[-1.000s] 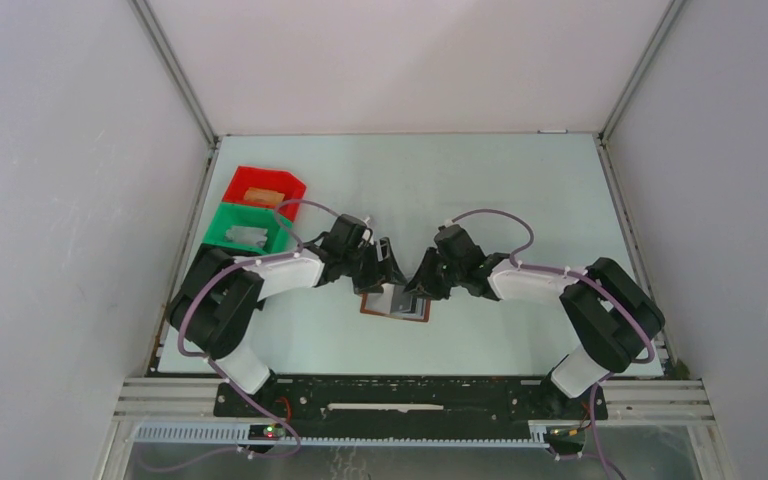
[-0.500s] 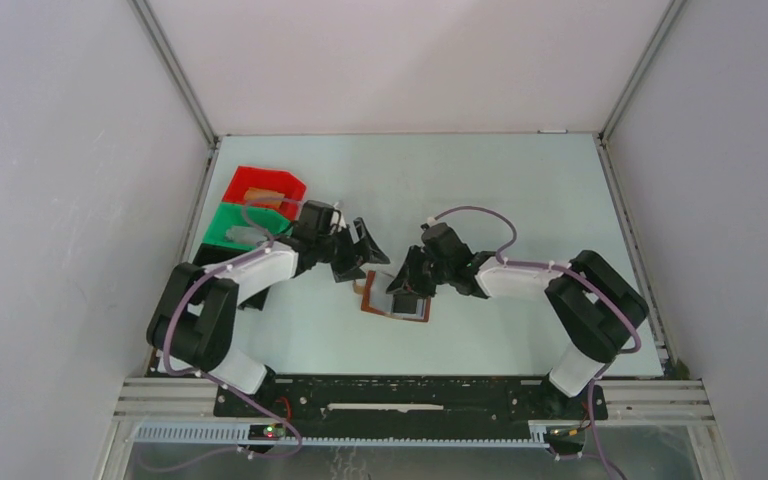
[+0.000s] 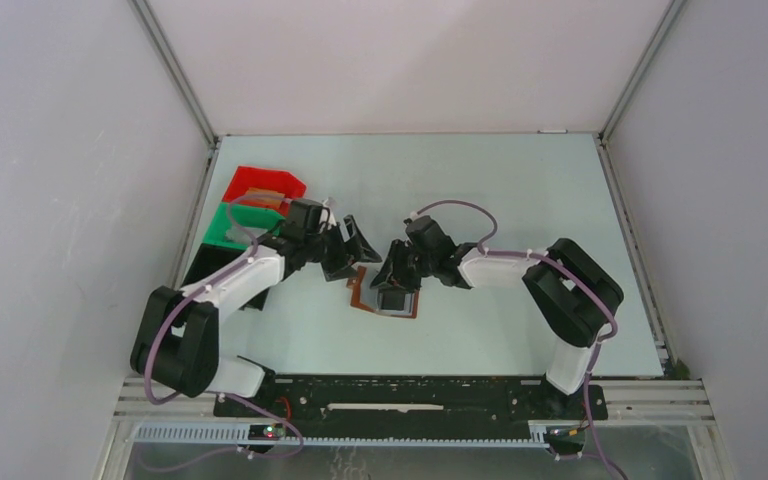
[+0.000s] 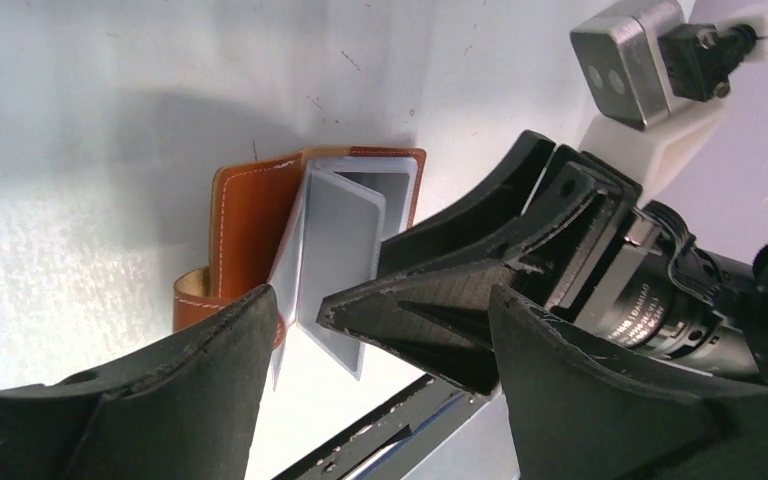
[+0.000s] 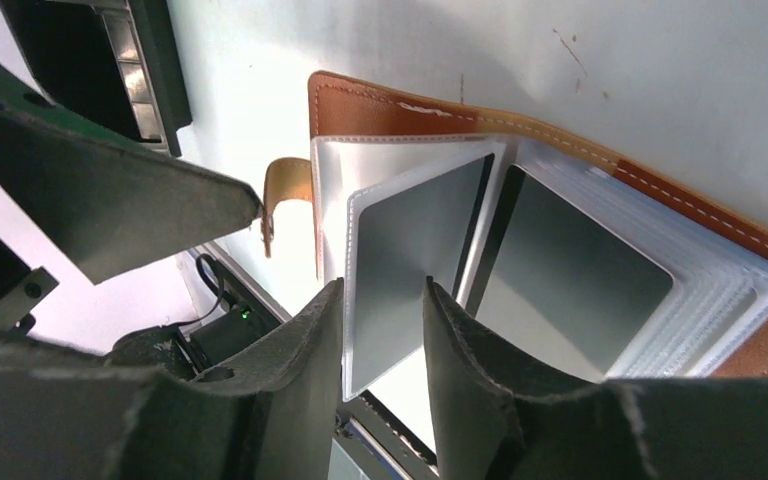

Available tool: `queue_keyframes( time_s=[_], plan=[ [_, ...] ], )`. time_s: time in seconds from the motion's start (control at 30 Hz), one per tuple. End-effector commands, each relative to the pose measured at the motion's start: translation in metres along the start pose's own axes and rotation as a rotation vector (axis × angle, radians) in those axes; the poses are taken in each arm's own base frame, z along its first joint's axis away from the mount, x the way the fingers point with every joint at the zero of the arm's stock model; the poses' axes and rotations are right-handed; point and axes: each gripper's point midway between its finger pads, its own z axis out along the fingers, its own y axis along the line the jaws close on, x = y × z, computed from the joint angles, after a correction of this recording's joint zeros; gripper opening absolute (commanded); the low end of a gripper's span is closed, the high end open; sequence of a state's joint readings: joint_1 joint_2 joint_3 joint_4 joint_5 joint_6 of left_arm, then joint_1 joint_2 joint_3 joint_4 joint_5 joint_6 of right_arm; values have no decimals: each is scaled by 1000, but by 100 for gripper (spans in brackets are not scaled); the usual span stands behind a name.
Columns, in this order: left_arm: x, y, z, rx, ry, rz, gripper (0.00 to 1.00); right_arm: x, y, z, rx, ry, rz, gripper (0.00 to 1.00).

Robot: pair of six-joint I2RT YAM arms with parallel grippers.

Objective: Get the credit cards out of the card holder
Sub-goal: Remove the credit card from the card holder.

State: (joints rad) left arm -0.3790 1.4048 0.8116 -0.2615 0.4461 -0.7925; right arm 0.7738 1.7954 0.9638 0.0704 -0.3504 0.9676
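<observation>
Brown card holder [image 5: 410, 108] open; L pincer [image 3: 355, 250] spread, R pincer [image 5: 385, 290] half-spread over grey card [image 5: 415, 215], maybe touching.

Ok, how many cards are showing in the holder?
2: one grey card tilted up in the middle, one lying flat right of it; more may hide in the sleeves.

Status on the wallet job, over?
Left gripper open, empty, beside wallet. Right gripper open, straddling a grey card. Wallet lies open, sleeves fanned. Nothing blocking.
</observation>
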Motion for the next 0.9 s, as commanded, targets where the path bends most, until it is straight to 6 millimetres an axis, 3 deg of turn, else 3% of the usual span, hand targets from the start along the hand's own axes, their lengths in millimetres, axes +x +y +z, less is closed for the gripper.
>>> queue_keyframes(
  time_s=[0.0, 0.37, 0.5, 0.7, 0.87],
  plan=[
    [-19, -23, -19, 41, -78, 57, 83, -9, 18, 4, -46, -2, -36, 45],
    [-25, -21, -28, 22, -94, 63, 100, -14, 41, 11, -81, 17, -77, 52],
    [-25, -22, -33, 26, -105, 68, 88, -16, 30, 7, -32, 2, -81, 49],
    [-23, -19, -34, 6, -102, 95, 83, -22, -4, -16, 16, -66, -45, 43],
    [-18, -30, -32, 25, -93, 131, 75, -16, -21, -18, 36, -57, -14, 42]
  ],
)
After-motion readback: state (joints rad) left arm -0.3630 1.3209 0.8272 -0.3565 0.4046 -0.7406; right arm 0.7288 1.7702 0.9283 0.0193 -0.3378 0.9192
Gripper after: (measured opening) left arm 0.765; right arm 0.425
